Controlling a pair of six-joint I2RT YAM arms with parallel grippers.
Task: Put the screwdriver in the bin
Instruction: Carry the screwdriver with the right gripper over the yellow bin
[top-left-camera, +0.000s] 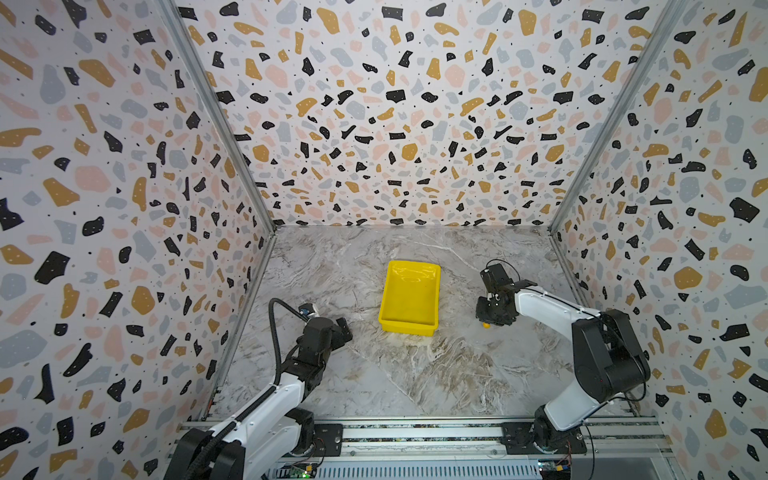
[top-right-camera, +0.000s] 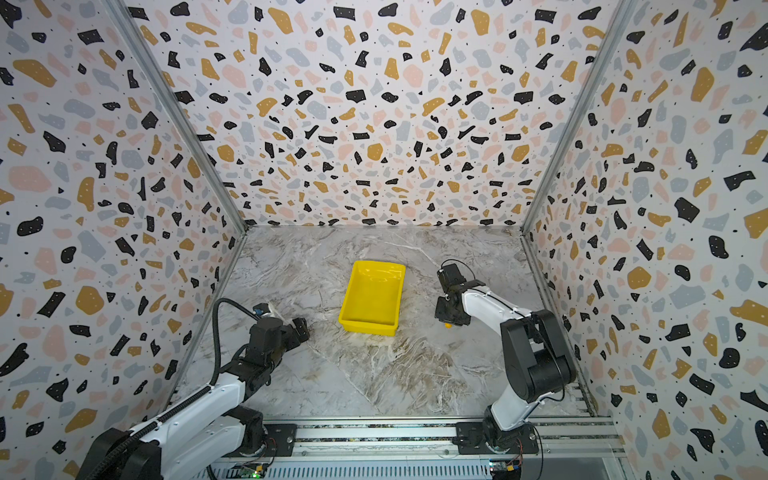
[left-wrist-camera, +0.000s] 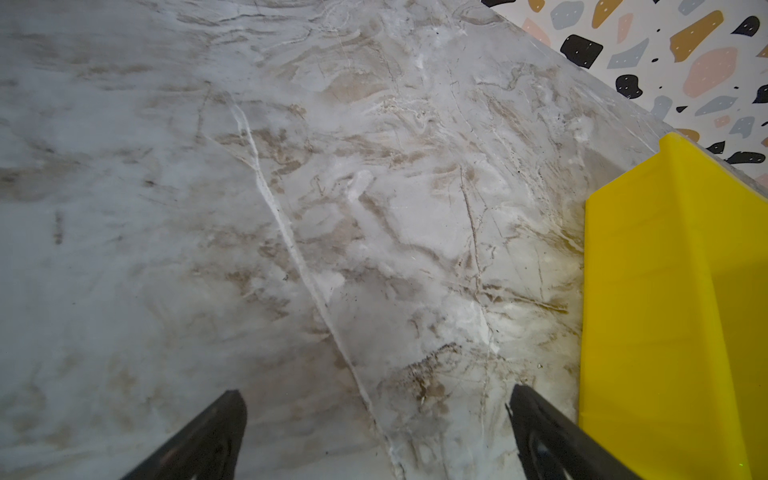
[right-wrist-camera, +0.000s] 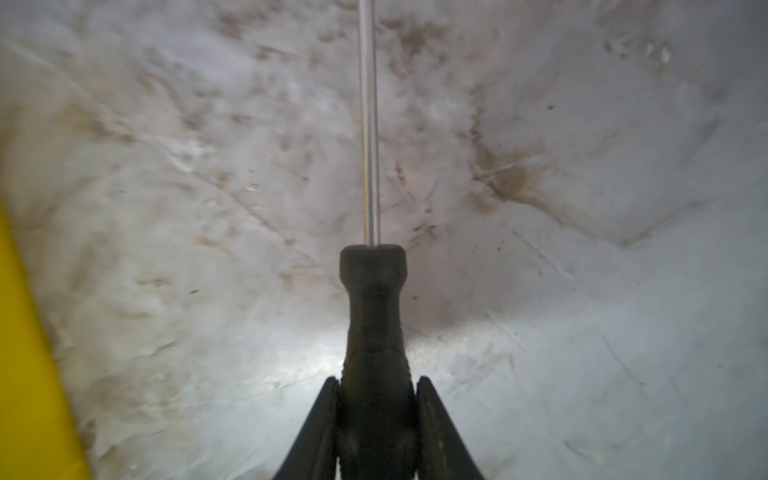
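My right gripper (right-wrist-camera: 376, 386) is shut on the black handle of the screwdriver (right-wrist-camera: 374, 307). Its thin grey shaft (right-wrist-camera: 370, 124) points away from the wrist camera, low over the marble table. In both top views this gripper (top-left-camera: 493, 313) (top-right-camera: 451, 312) sits to the right of the yellow bin (top-left-camera: 407, 326) (top-right-camera: 368, 327), pointing down, and only the screwdriver's orange butt (top-left-camera: 485, 325) (top-right-camera: 447, 325) shows beneath it. The bin's inside looks bare. My left gripper (left-wrist-camera: 374, 399) (top-left-camera: 343, 328) stands open and holds nothing, left of the bin's near corner (left-wrist-camera: 665, 291).
Patterned walls close in the marble table (top-left-camera: 415, 374) on three sides, and a metal rail (top-left-camera: 415, 434) with both arm bases runs along the front. A strip of the bin's yellow wall (right-wrist-camera: 29, 353) shows at the edge of the right wrist view.
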